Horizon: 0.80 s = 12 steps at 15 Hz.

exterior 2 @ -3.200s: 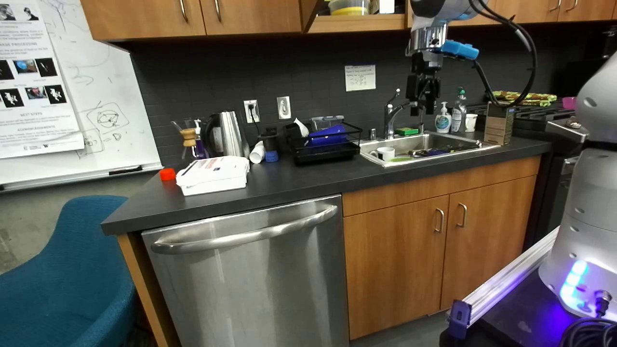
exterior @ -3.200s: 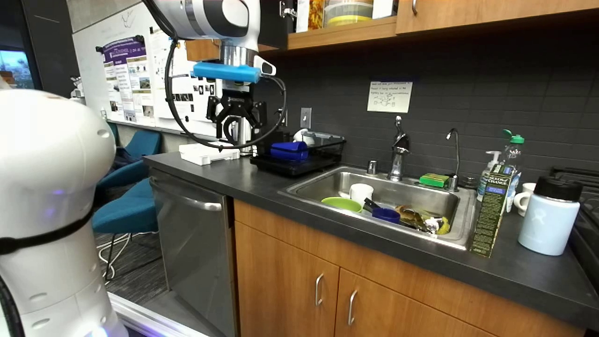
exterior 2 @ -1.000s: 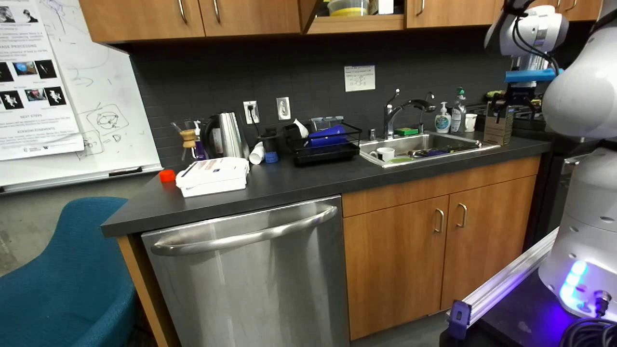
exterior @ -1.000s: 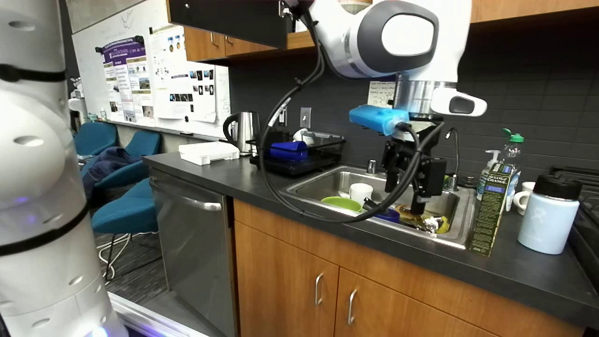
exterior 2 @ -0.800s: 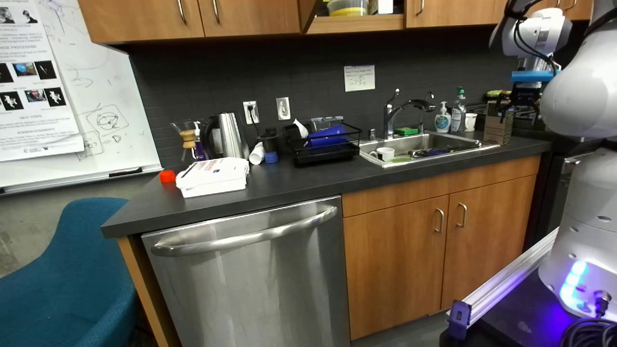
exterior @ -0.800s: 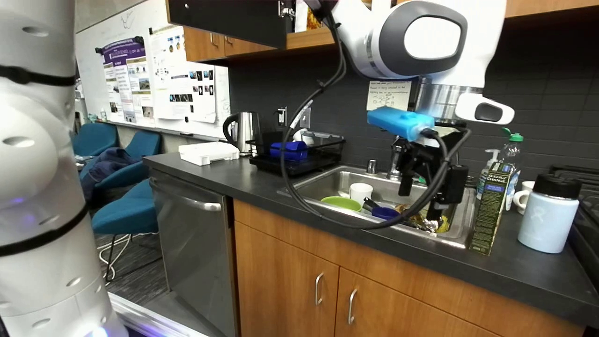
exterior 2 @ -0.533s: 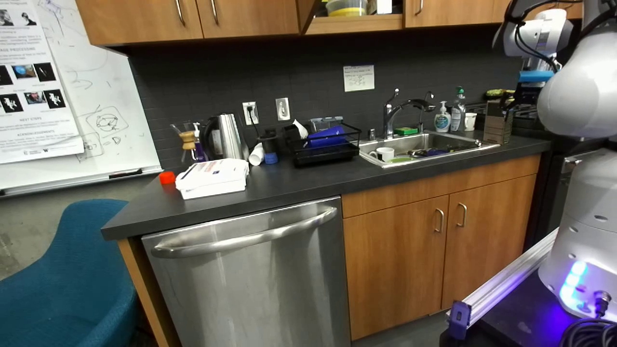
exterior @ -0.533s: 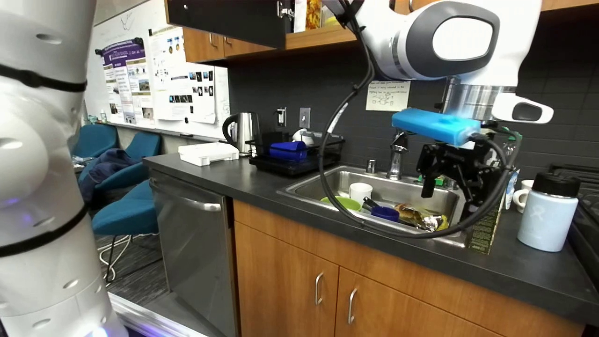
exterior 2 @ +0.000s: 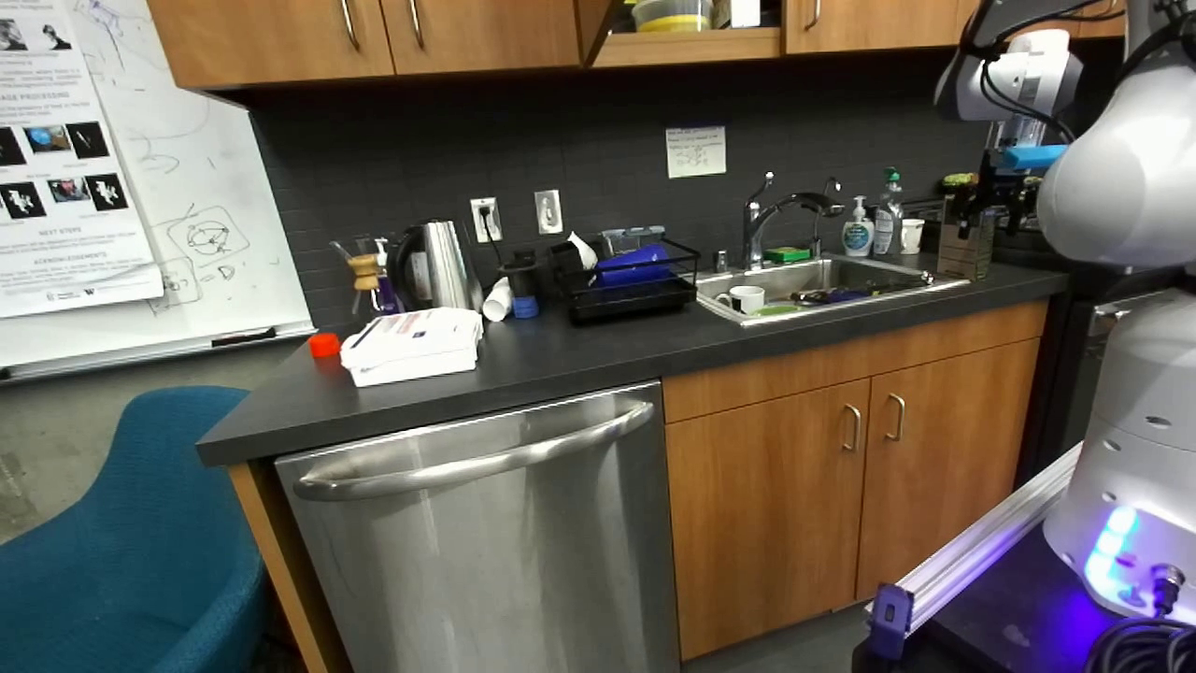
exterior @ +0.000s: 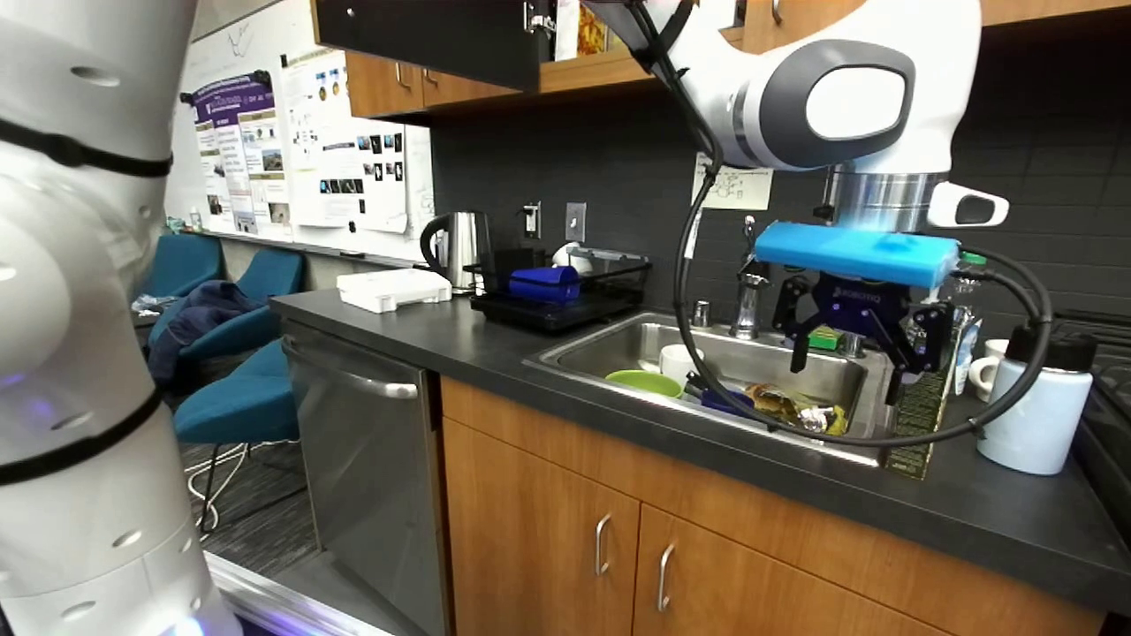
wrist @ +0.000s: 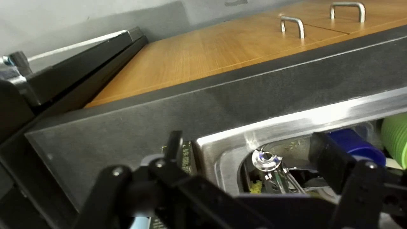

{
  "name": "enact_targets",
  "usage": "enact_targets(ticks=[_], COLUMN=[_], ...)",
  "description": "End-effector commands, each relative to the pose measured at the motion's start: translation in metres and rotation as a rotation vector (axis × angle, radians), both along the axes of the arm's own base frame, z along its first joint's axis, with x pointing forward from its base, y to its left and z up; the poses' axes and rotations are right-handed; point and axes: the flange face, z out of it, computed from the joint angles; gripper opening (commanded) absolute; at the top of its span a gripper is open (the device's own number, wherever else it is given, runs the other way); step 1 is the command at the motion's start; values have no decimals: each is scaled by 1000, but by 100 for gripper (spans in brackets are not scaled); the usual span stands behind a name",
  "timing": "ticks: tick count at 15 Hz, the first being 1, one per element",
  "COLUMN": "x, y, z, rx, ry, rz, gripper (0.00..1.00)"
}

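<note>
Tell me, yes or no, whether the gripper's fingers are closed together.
No: in an exterior view the gripper stands open, with the sink showing between its fingers.

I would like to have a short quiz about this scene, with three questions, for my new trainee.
1. Are the jaws of the gripper open or shut?
2. True or false: the green bowl is in the sink.
3. Choose one. The tall box stands: (a) in the dish rack; (b) beside the sink; (c) on the stove.

Key: 1. open; 2. true; 3. b.
</note>
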Motion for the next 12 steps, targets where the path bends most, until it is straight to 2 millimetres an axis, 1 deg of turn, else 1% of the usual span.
enact_targets(ticks=[1,3,5,7,9,12], x=[1,-6,-20,-39,-65,-108], y=[10,17,24,34,43,56], z=[-2,-2,1,4,9,17], rx=[-65,-76,-76,-59,-43,-20], ry=[43,100,145,182,202,222], rz=[183,254,332,395,429,418], gripper=[100,100,100,100,100,100])
